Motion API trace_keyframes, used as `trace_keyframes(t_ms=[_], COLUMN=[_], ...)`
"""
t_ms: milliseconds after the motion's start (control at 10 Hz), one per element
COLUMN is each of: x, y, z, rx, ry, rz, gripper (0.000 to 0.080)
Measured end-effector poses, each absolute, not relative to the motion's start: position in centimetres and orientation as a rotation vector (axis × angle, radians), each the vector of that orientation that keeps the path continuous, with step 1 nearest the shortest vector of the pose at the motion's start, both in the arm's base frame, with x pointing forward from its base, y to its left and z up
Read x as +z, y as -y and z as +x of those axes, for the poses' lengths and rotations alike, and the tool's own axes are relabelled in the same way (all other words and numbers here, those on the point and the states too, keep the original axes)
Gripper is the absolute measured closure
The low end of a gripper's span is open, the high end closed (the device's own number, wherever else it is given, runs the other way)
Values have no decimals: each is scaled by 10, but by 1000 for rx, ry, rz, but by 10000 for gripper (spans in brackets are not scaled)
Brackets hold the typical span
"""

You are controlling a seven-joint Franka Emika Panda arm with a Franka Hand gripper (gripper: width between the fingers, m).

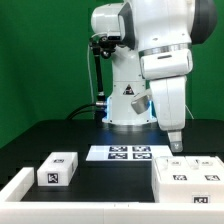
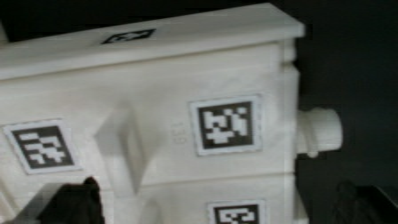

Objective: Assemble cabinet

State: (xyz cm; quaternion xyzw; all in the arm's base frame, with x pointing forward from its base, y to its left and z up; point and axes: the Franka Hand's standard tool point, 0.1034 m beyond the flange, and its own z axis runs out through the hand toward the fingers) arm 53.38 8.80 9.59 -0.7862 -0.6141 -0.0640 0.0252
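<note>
The cabinet (image 1: 190, 178) is a large white box-like body with black-and-white tags, lying at the exterior view's lower right. My gripper (image 1: 176, 146) hangs just above its far-left top edge. In the wrist view the cabinet (image 2: 178, 100) fills most of the picture, with a round peg (image 2: 322, 132) sticking out of one side. The gripper (image 2: 217, 206) is open and empty. Its dark fingertips (image 2: 71, 202) stand wide apart, one over the body and the other past its edge, not touching it.
A small white tagged block (image 1: 57, 170) lies at the exterior view's left, and a white part (image 1: 14, 186) at the lower left corner. The marker board (image 1: 128, 153) lies in front of the robot base (image 1: 128, 105). Green backdrop behind.
</note>
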Motion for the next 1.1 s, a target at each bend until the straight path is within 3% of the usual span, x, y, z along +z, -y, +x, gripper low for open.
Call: trace_keyframes(t_ms=[500, 800, 1000, 1100], x=[98, 98, 92, 90], y=[-93, -107, -105, -105], z=[531, 526, 505, 503], rx=[-245, -376, -430, -411], ry=[1626, 1012, 475, 435], rz=[-2619, -2870, -2949, -2952], gripper=[150, 150, 150, 150])
